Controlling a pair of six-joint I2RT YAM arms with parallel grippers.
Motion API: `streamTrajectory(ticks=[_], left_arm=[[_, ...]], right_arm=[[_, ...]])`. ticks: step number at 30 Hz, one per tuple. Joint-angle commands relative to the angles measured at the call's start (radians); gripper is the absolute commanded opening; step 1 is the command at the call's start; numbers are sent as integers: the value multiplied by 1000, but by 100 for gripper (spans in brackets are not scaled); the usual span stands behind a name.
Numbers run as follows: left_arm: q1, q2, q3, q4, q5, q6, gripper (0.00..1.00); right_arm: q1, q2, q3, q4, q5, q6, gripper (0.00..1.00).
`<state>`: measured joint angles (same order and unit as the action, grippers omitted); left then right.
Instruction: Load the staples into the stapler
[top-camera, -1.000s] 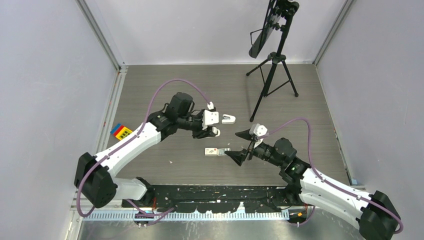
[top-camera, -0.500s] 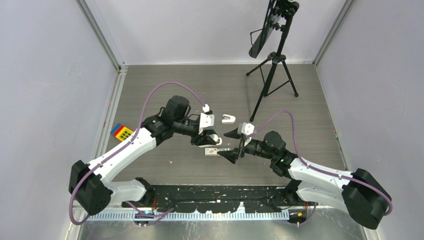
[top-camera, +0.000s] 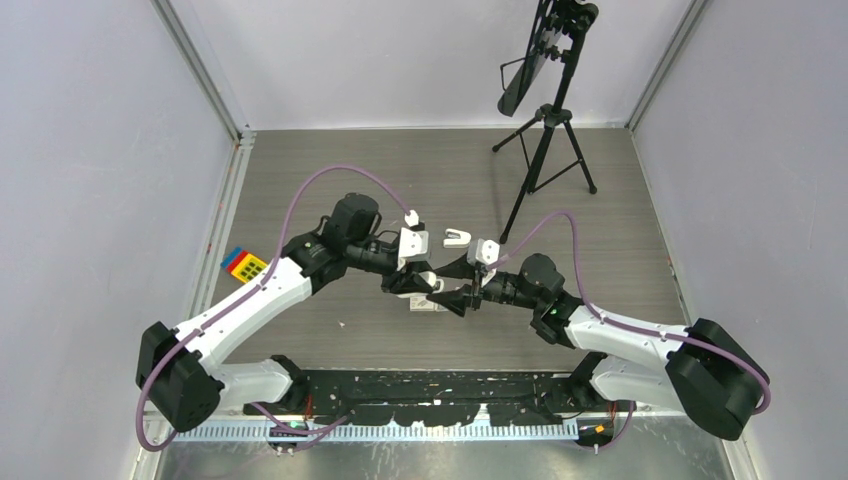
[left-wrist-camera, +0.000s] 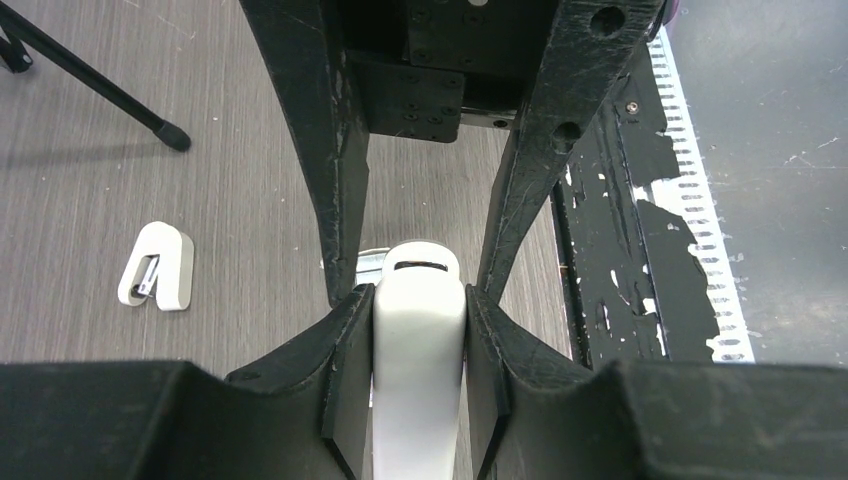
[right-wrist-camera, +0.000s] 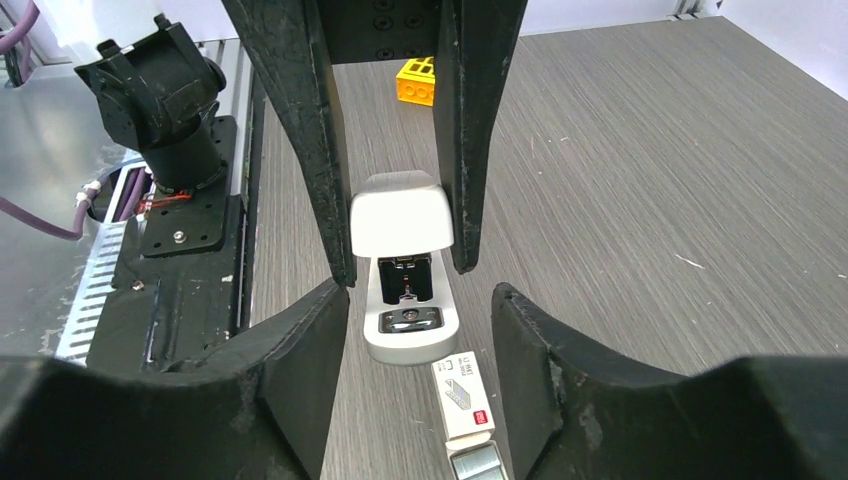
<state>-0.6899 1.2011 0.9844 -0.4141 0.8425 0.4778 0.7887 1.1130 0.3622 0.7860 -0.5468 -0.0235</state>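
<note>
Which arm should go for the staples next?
Right. The left gripper is shut on the stapler, so it is occupied. The right gripper is open, its fingers either side of the stapler, with the staples box lying on the table below.

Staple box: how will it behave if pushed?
The staple box looks small, flat and thin, so probably light and likely to slide on the table, not tip. Its grey tray pokes out one end; a push there may just slide it in.
</note>
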Motion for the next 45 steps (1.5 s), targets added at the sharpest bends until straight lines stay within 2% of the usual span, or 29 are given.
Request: streamTrajectory(ticks=[1,8,9,12,13,18,24,32,37,45], left_arm=[[-5,-34,3,55,37,-11,0],[-5,-26,4,74,55,-37,0],[-6,-27,4,77,56,-39,0],[-4,-38,3,84,57,-50,0],[-2,-44,6,84,50,-52,0],[69,-88,-7,138,56,-127,0],[210,-160,-90,319,100,-297,0],[323,-252,-226,583,99,-562,0],[383,-329,-347,794,-25,-775,0],[385,-435,-539,1046,-295,-1133,0]], right_arm=[[-2,-12,34,38,-22,-6,56],[-2,-12,35,22,-24,-13,31],[-1,-10,35,22,-22,-15,26],[-2,-11,33,13,-5,-23,3],[-2,-15,29,12,11,-25,1],[-12,-58,-7,42,101,-9,0],[-61,-99,-40,153,106,104,0],[-116,-148,-78,287,119,220,0],[-142,-173,-102,375,150,286,0],[-174,-178,-143,529,237,380,0]])
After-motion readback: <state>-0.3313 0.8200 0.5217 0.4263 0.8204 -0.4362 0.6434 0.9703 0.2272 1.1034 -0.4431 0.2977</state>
